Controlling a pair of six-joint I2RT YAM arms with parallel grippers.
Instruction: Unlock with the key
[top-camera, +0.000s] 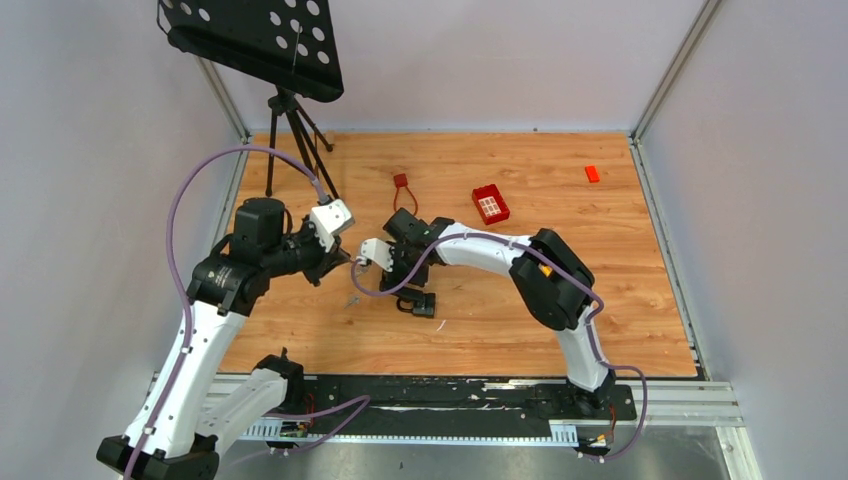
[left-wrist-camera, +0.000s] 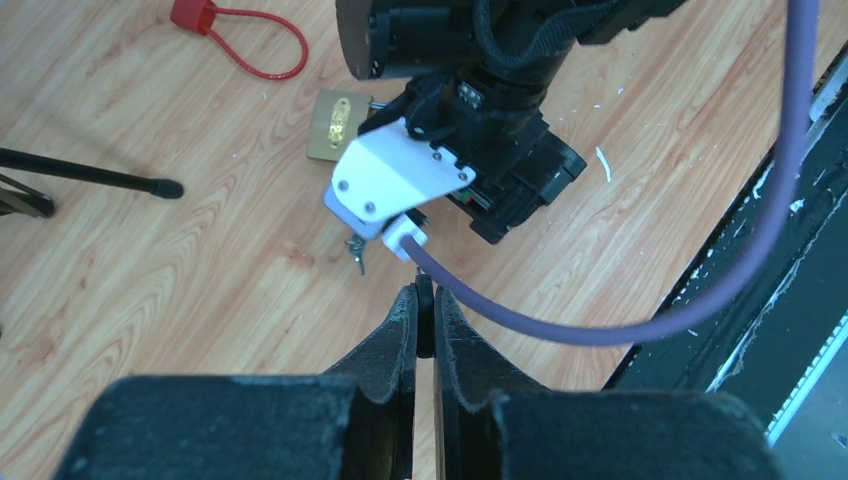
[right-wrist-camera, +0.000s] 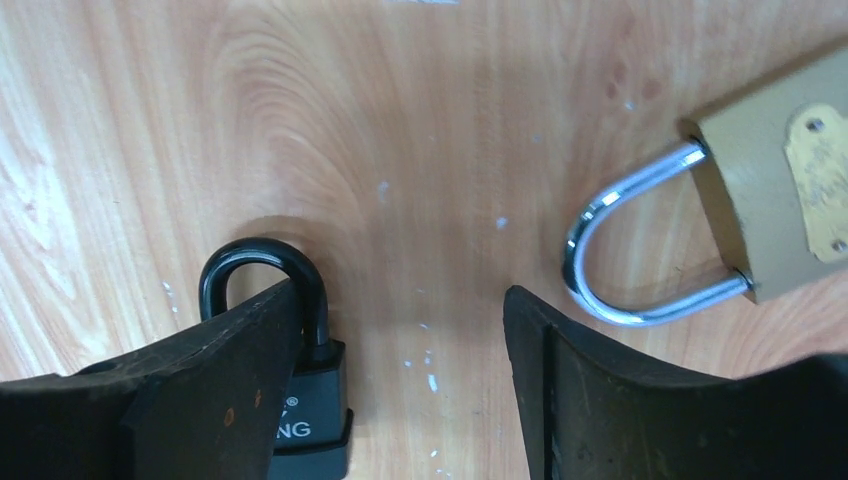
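- Left gripper hovers over the table, left of its middle. Its fingers are pressed almost together, and I cannot tell whether the dark sliver between them is something thin or only a gap.
- Right gripper hangs low over the middle of the table, jaws spread wide with bare wood between them.
- Stand: black perforated desk on a tripod at the far left corner.
- Red box: lies in the far half, near the middle.
- Brass lock: lies flat just outside the right gripper's one finger, its silver shackle seated in the body.
- Black lock: lies flat, partly under the other finger. I cannot tell whether they touch. Its shackle is closed.
- Red loop: a tag on a thin cord, beyond the brass lock toward the far edge.
- Key: lies on the wood just ahead of the left fingertips, apart from both locks.
- Orange block: near the far right corner.
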